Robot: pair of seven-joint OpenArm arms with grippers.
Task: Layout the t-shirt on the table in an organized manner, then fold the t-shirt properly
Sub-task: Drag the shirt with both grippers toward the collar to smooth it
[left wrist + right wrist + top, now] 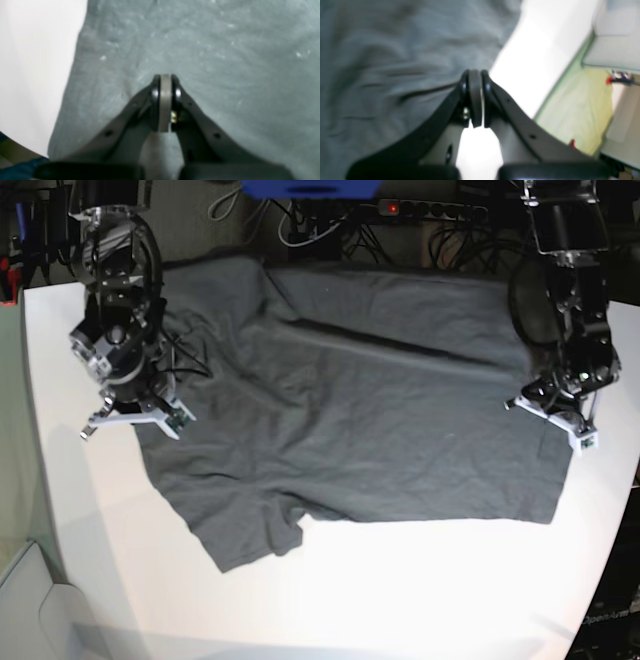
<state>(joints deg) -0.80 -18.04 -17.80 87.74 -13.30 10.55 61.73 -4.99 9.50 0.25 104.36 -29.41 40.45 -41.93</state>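
Note:
The dark charcoal t-shirt (370,410) lies spread over the white table (350,600), with one sleeve toward the front (240,545). My right gripper (135,418) is at the shirt's left edge. In the right wrist view it (475,73) is shut at the cloth's edge, and a crease in the shirt (382,50) runs into the jaws. My left gripper (556,418) is at the shirt's right edge. In the left wrist view it (165,77) is shut, tips down above flat cloth (225,50), with bare table (30,62) to its left. Whether it pinches cloth is unclear.
A power strip (430,210), cables and a blue object (310,188) lie behind the table's far edge. In the right wrist view a green floor mat (580,107) and a pale box (615,37) lie beyond the table (532,62). The table's curved edge runs at the left wrist view's bottom left.

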